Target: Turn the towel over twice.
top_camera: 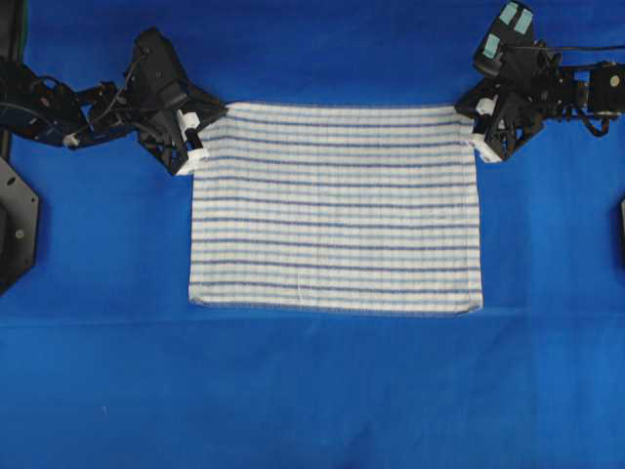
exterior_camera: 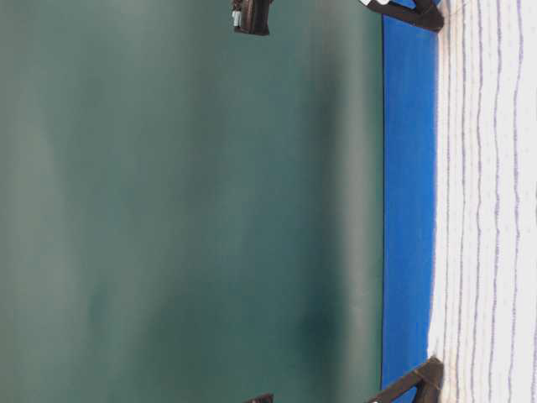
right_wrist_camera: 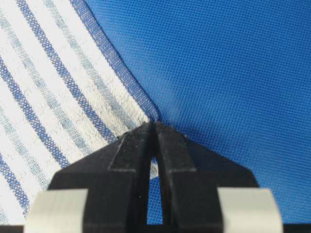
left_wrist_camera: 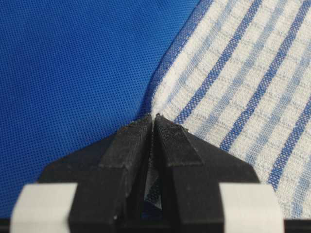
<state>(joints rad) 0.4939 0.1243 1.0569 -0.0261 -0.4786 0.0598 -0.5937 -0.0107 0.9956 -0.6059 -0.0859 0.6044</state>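
Observation:
The towel (top_camera: 337, 210), white with thin blue stripes, lies spread flat on the blue table covering. My left gripper (top_camera: 203, 129) sits at its far left corner, and in the left wrist view the black jaws of the left gripper (left_wrist_camera: 152, 117) are shut on that corner of the towel (left_wrist_camera: 233, 77), with cloth pinched between them. My right gripper (top_camera: 473, 125) sits at the far right corner. In the right wrist view the right gripper (right_wrist_camera: 154, 124) is shut on the corner of the towel (right_wrist_camera: 53, 87), a sliver of cloth showing in the slot.
The blue table covering (top_camera: 312, 391) stretches wide on all sides of the towel. Both arms reach in from the far left and far right edges. In the table-level view the towel (exterior_camera: 487, 201) lies flat in front of a green wall (exterior_camera: 185, 201).

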